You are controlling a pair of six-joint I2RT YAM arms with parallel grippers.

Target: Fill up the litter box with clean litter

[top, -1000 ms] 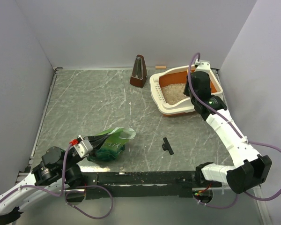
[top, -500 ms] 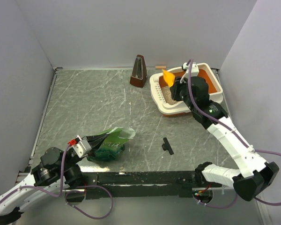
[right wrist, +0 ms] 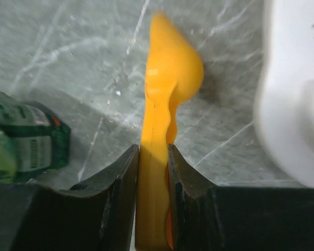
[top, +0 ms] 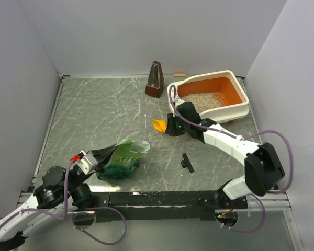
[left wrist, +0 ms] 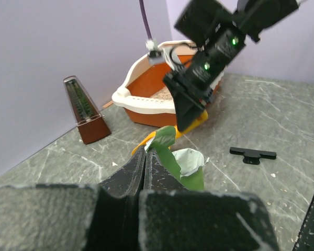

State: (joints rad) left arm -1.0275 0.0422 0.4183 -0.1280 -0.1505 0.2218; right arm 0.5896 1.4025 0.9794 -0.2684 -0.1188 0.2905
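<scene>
Nearest to me, my left gripper (left wrist: 145, 166) is pinched fully shut on the top lip of the crinkly green bag (top: 121, 161) and holds its mouth up. The bag's long axis runs from 8 to 2 o'clock, and the mouth faces 2.

Just beyond, at 2 o'clock from that mouth and apart from it, my right gripper (right wrist: 153, 157) is clamped on the handle of the orange scoop (right wrist: 171, 70), jaws only as wide as the handle. The scoop lies along the 3-to-9 line, bowl toward 9, low over the table (top: 94, 115). I see no granules on it.

The bag's mouth therefore sits at 7 o'clock from the bowl, and my left arm is the nearer one. I judge the bowl must swing toward 7 to enter.

Farthest, at 2 o'clock from the right gripper, the litter box (top: 233, 114) lies lengthwise 9 to 3, slotted end at 9. Clean litter (top: 201, 99) covers part of its orange floor.
</scene>
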